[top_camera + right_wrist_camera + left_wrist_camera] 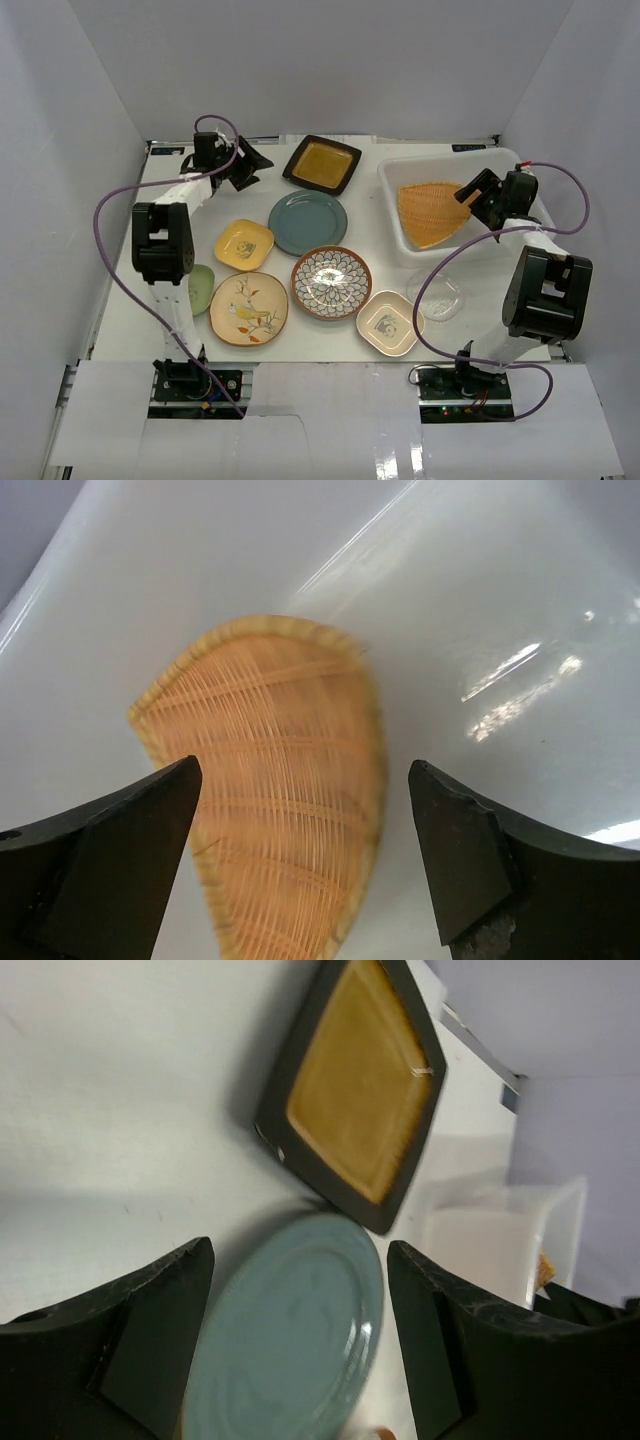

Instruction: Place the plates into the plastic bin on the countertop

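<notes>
The translucent plastic bin (pixel 395 185) stands at the back right of the white countertop (pixel 180 215) and holds a woven yellow fan-shaped plate (pixel 430 212), also in the right wrist view (pixel 280 780). My right gripper (pixel 468 196) hangs open and empty above that plate, inside the bin. My left gripper (pixel 252 168) is open and empty at the back left, above the counter. The dark square plate with a yellow centre (pixel 321 163) and the teal round plate (pixel 307 222) lie to its right; both show in the left wrist view, square (pixel 360 1080), teal (pixel 290 1340).
Other plates lie across the front: a small yellow one (pixel 243 244), a green one (pixel 200 288) partly behind the left arm, a bird-painted tan one (pixel 248 308), a flower-patterned one (pixel 331 282), a panda-printed cream one (pixel 389 322) and a clear glass one (pixel 437 295). White walls enclose three sides.
</notes>
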